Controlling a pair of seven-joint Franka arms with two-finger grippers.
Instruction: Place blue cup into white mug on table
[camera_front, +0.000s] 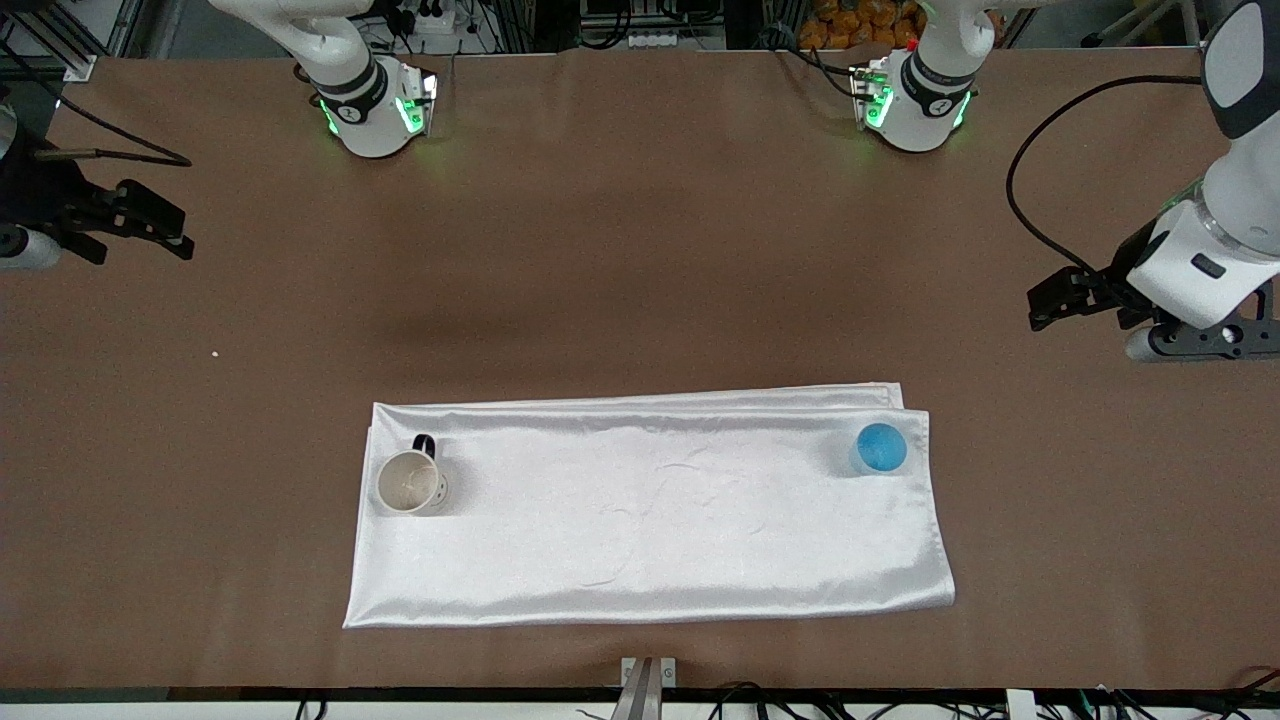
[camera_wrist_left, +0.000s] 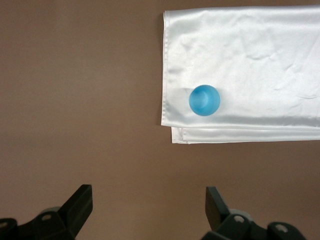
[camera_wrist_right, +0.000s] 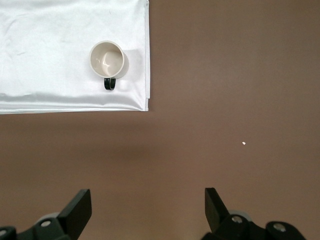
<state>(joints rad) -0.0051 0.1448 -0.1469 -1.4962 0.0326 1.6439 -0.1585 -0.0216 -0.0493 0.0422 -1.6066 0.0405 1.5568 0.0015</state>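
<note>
Small round handleless blue cup (camera_front: 881, 447) with bright blue inside and paler translucent walls: upright on the shiny white rectangular cloth (camera_front: 650, 520), near the cloth's corner toward the left arm's end of the matte brown felt-like tabletop (camera_front: 640, 250). Small cylindrical white mug (camera_front: 409, 482) with black handle: upright on the same cloth at the right arm's end, mouth up, well apart from the cup, a touch nearer the front camera.

Probably thin plastic, so light and stiff enough but easily tipped or squashed; smooth walls likely slippery. Best taken across the rim or upper wall with a gentle squeeze, straight from above. Satin beneath looks slick and loosely folded, so likely to slide or bunch if nudged; the mug, also light-looking, could skate when the cup goes in. Only slightly narrower than the mug, so careful centring over the opening called for.

Left gripper (camera_wrist_left: 148, 210) up over bare tabletop at the left arm's end, fingers spread wide, nothing between them, cup in plain sight below in the left wrist view. Right gripper (camera_wrist_right: 148, 210) waiting over bare tabletop at the right arm's end, fingers likewise spread and empty.

Nothing standing between cup and mug but flat wrinkled cloth. A tiny white speck (camera_front: 215, 353) on the tabletop, harmless.
</note>
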